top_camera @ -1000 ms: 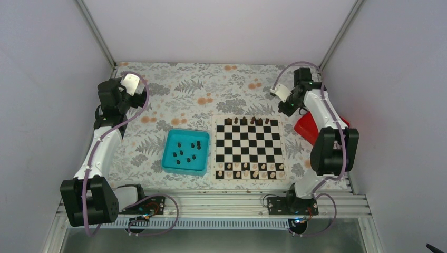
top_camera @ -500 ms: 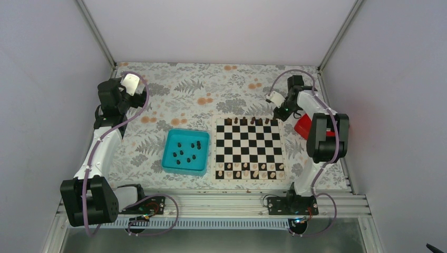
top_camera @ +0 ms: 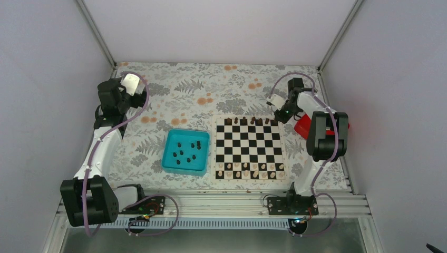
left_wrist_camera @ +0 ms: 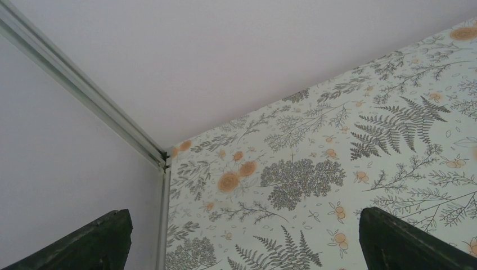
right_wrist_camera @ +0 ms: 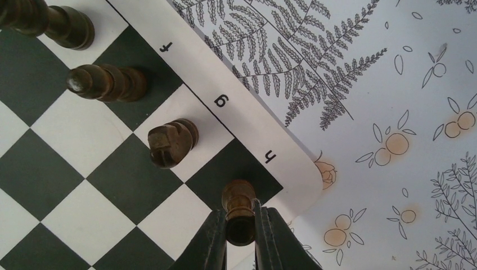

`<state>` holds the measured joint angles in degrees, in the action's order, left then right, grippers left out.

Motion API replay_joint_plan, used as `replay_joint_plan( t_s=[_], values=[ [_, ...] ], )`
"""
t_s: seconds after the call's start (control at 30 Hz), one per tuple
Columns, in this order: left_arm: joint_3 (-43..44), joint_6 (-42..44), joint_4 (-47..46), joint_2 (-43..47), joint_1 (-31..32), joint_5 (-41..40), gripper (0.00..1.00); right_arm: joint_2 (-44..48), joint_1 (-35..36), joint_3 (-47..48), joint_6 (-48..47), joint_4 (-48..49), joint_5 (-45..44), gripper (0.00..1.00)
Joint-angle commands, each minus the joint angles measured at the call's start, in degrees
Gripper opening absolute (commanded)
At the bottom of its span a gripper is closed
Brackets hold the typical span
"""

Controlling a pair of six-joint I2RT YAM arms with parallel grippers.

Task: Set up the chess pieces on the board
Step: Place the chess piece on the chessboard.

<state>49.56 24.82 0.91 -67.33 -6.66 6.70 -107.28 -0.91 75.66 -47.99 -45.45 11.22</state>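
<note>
right tool [right_wrist_camera: 241, 220] clamped narrow on a dark chess piece [right_wrist_camera: 238, 198], long axis running along the fingers [right_wrist_camera: 214, 242], head toward 6 o'clock. h-file corner of the board [right_wrist_camera: 254, 143] lay just at its 12 o'clock. piece base visible beyond fingertips; contact with board not resolvable. left tool [left_wrist_camera: 247, 247] wide, empty, at 10 o'clock of the desk [left_wrist_camera: 337, 169], well apart. other chess pieces [top_camera: 185, 149] lay in teal tray [top_camera: 169, 164].

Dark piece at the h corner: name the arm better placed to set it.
Right: the right end effector holds the dark piece over the board; the left end effector is open, off the board.
</note>
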Motion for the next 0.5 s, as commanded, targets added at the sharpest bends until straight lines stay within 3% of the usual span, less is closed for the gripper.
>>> replay_joint_plan(
  t_s=[0.0,0.33,0.47],
  values=[
    [-0.25,0.05,-1.36,0.00,-0.12,0.95,1.00,-0.76,-0.50,-0.59,-0.37,0.45,-0.33,0.08],
    [-0.25,0.05,-1.35,-0.13,-0.20,0.95,1.00,-1.84,-0.50,-0.50,-0.29,0.76,0.02,0.08],
    [-0.25,0.04,-1.29,-0.08,-0.20,0.87,1.00,-1.74,-0.50,-0.45,-0.35,0.83,-0.02,0.14]
  ],
)
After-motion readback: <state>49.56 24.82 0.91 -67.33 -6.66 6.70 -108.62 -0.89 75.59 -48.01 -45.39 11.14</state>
